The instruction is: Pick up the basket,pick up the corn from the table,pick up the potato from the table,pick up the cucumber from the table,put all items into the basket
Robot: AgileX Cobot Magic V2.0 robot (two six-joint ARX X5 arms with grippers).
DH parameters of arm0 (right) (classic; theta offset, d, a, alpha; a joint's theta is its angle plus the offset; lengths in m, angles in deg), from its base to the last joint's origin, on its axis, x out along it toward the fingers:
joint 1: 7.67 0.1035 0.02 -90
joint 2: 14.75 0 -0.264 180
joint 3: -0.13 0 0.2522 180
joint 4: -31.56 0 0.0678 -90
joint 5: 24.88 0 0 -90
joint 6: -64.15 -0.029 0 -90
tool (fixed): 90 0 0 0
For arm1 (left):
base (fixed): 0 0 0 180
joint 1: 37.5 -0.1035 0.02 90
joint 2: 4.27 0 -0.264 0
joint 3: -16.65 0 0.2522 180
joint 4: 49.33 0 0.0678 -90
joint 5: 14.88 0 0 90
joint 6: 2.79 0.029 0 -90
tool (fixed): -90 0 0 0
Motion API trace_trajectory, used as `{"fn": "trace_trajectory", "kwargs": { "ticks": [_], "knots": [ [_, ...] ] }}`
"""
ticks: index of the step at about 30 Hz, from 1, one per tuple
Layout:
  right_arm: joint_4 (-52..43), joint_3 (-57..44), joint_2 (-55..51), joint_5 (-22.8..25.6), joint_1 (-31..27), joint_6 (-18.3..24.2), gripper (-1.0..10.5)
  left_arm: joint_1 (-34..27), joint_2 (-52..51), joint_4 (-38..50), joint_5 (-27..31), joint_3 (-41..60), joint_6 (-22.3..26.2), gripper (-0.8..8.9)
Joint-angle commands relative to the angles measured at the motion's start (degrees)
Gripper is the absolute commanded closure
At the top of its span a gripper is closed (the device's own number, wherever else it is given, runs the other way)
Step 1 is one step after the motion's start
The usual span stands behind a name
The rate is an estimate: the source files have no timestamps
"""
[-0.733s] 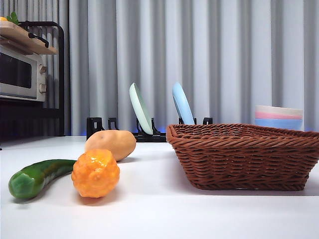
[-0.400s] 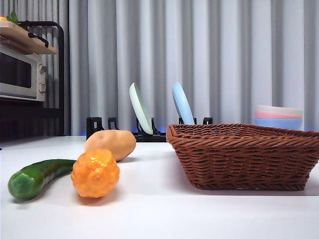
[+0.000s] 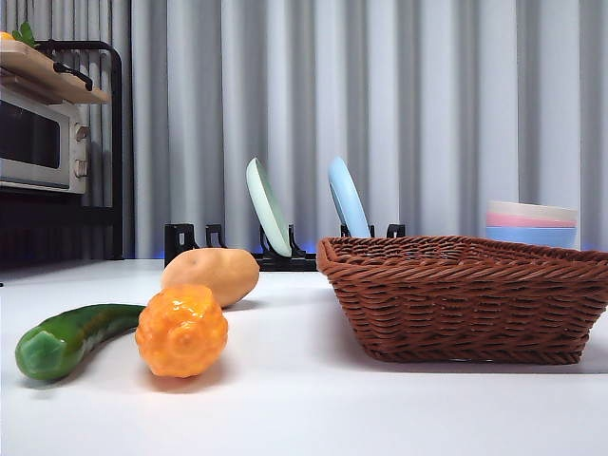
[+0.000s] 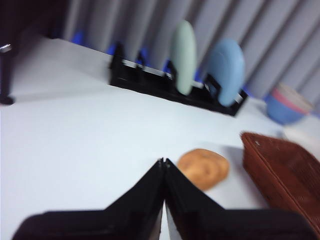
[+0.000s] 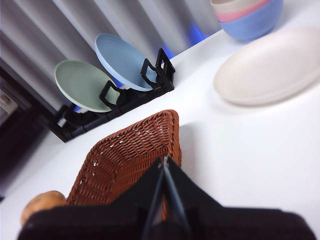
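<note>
Basket: a wide, shallow, reddish-brown woven wicker basket (image 3: 465,296) sits on the plain white tabletop (image 3: 313,399), at about 3 o'clock in the front view. It holds nothing that can be seen.
Corn: a stubby, glossy orange-yellow toy corn cob (image 3: 181,330) with a bumpy surface lies at about 8 o'clock, well apart from the basket.
Potato: a smooth tan oval toy potato (image 3: 210,275) rests just behind the corn, toward 9 o'clock.
Cucumber: a long, curved, glossy dark green toy cucumber (image 3: 68,337) lies beside the corn, its lighter blunt end toward the camera; whether the two touch cannot be told.
Left gripper: the left gripper (image 4: 163,162) has its black jaws pressed together, holding nothing, above the table with the potato (image 4: 203,168) near its tip.
Right gripper: the right gripper (image 5: 164,161) also has its jaws closed and empty, held up short of the basket (image 5: 131,159), which lies ahead of and below its tips.
Handling, judged: the wicker probably is light and stiff with a rough, easy-to-hold rim, so one side wall near the rim looks like the spot to pinch. The glossy toys may be slippery; the corn and potato suit a hold across the middle, the cucumber across its narrow width near mid-length.
Background: a black rack (image 3: 237,249) holds a pale green plate and a light blue plate; stacked bowls (image 3: 531,223) stand behind the basket.
Writing: no brand, label or text can be read.
</note>
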Motion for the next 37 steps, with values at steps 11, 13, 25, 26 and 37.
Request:
{"fn": "trace_trajectory", "kwargs": {
  "ticks": [11, 13, 25, 26, 37],
  "knots": [
    [6.38, 21.55, 28.79, -9.73, -0.13, 13.09, 9.5, -0.13, 25.18, -11.37, -10.19, -21.86, 14.29, 8.22],
    [10.49, 25.29, 32.68, -12.59, -0.13, 15.37, 9.5, -0.13, 28.50, -13.66, -12.59, -24.74, 14.60, 8.21],
    [19.74, 34.38, 43.08, -16.24, -0.11, 23.23, 6.1, -0.09, 34.62, -16.24, -17.09, -29.97, 15.17, 5.62],
    [19.74, 34.42, 43.60, -16.20, -0.11, 23.93, 6.1, -0.09, 34.62, -16.22, -17.09, -29.97, 15.15, 5.62],
    [19.76, 36.46, 58.38, -16.04, -0.11, 25.07, 6.1, -0.09, 34.69, -15.30, -16.70, -29.97, 13.86, 5.52]
  ]
}}
